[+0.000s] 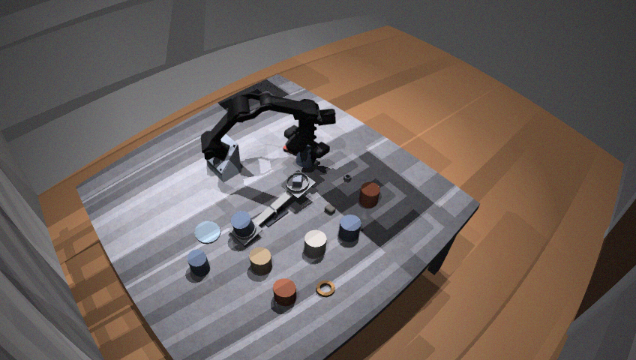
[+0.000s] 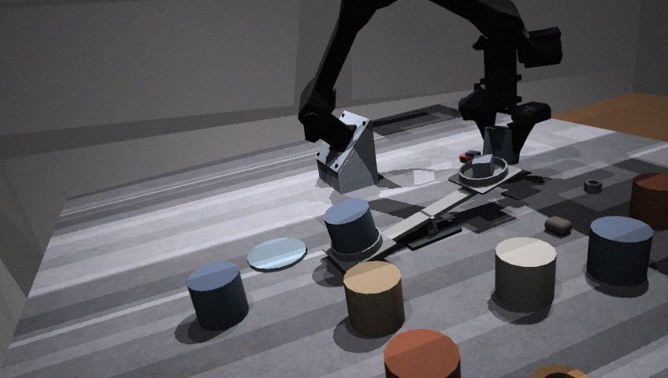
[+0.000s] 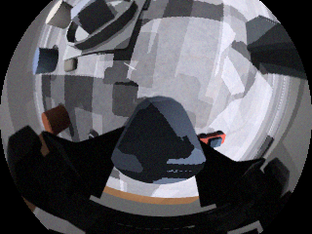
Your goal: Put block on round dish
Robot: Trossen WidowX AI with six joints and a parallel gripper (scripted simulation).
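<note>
You have eight cups: four blue cups (image 1: pixel 242 223) (image 1: pixel 198 262) (image 1: pixel 349 228) (image 1: pixel 304 158) (image 2: pixel 351 227) (image 2: pixel 217 294) (image 2: pixel 619 250) (image 2: pixel 497 140) (image 3: pixel 158 141) (image 3: pixel 46 60), two red cups (image 1: pixel 369 194) (image 1: pixel 284 292) (image 2: pixel 651 201) (image 2: pixel 421 356) (image 3: pixel 56 119), one tan cup (image 1: pixel 260 260) (image 2: pixel 375 298) and one white cup (image 1: pixel 315 243) (image 2: pixel 525 273) (image 3: pixel 58 14). You also have one dish (image 1: pixel 207 232) (image 2: pixel 276 253), one block (image 1: pixel 297 180) (image 2: pixel 482 166) (image 3: pixel 95 17), one balance (image 1: pixel 282 202) (image 2: pixel 440 204), one robot arm (image 1: pixel 285 106) (image 2: pixel 323 65), one orange ring (image 1: pixel 318 289) (image 2: pixel 546 372), one little dark ring (image 1: pixel 346 178) (image 2: pixel 592 188), one small lump (image 1: pixel 329 208) (image 2: pixel 558 226) (image 3: pixel 70 64) and one tiny red-and-blue thing (image 1: pixel 286 148) (image 2: pixel 469 155) (image 3: pixel 213 139).

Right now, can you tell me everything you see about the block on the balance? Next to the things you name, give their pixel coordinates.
The block (image 1: pixel 297 181) (image 2: pixel 482 165) (image 3: pixel 96 17) is small, gray and box-shaped, with flat faces and straight edges. It looks plain and hard, but I can't tell what it's made of. It sits uncovered inside the ring (image 1: pixel 288 189) (image 2: pixel 482 179) (image 3: pixel 104 40) on the raised end of the balance (image 1: pixel 282 201) (image 2: pixel 440 205). It leans with the slope. The tool isn't touching it.
</note>
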